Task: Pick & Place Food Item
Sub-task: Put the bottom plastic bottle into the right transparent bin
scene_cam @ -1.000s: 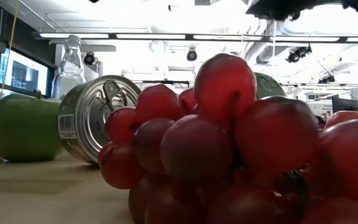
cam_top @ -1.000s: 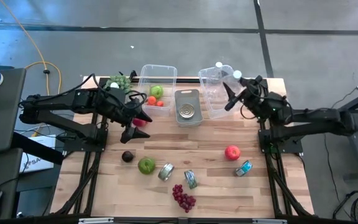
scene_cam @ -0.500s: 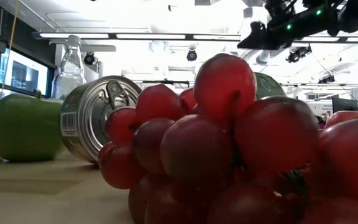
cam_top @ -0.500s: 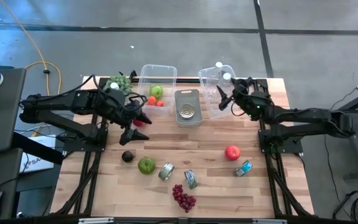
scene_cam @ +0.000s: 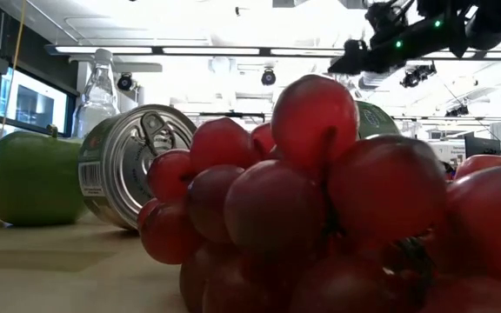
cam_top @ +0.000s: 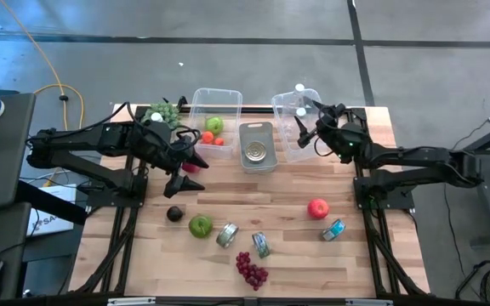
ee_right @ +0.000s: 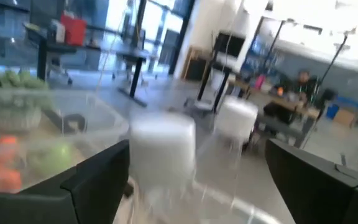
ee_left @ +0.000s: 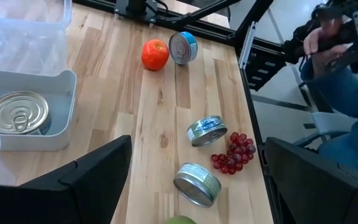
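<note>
Clear bin (cam_top: 293,119) now holds both bottles (cam_top: 299,111), since your right gripper (cam_top: 306,129) has moved over it and spread its fingers empty, so that drop looks done; left gripper (cam_top: 190,169) hangs open, empty.

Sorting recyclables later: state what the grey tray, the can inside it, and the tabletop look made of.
Grey tray: seems matte moulded plastic, with thick rounded walls. Can: metal, shiny ribbed lid with a pull tab. Tabletop: wood, light planks with visible grain and seams, likely a satin finish.
</note>
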